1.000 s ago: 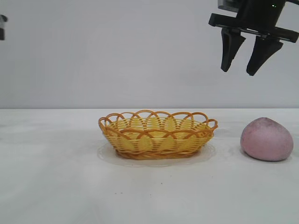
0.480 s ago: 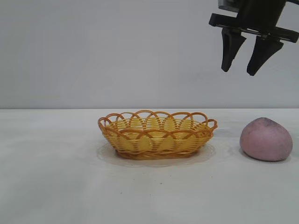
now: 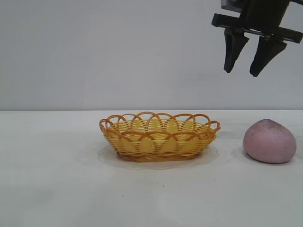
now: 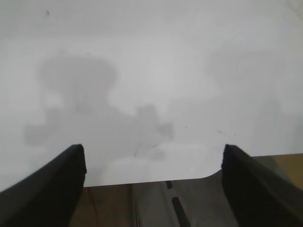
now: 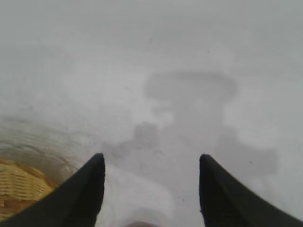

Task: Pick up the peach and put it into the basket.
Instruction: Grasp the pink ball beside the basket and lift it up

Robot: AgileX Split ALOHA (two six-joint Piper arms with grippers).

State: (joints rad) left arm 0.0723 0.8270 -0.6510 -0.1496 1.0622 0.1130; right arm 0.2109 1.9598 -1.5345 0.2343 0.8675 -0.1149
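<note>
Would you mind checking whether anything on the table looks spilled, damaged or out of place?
Nothing stands out. The basket sits upright and empty on the table, its rim unbroken. The peach rests intact to its right, apart from it. The right hand hangs open above, holding nothing.

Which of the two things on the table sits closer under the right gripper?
The peach: it lies nearly below the open right gripper, while the basket sits farther left at the table's middle.
</note>
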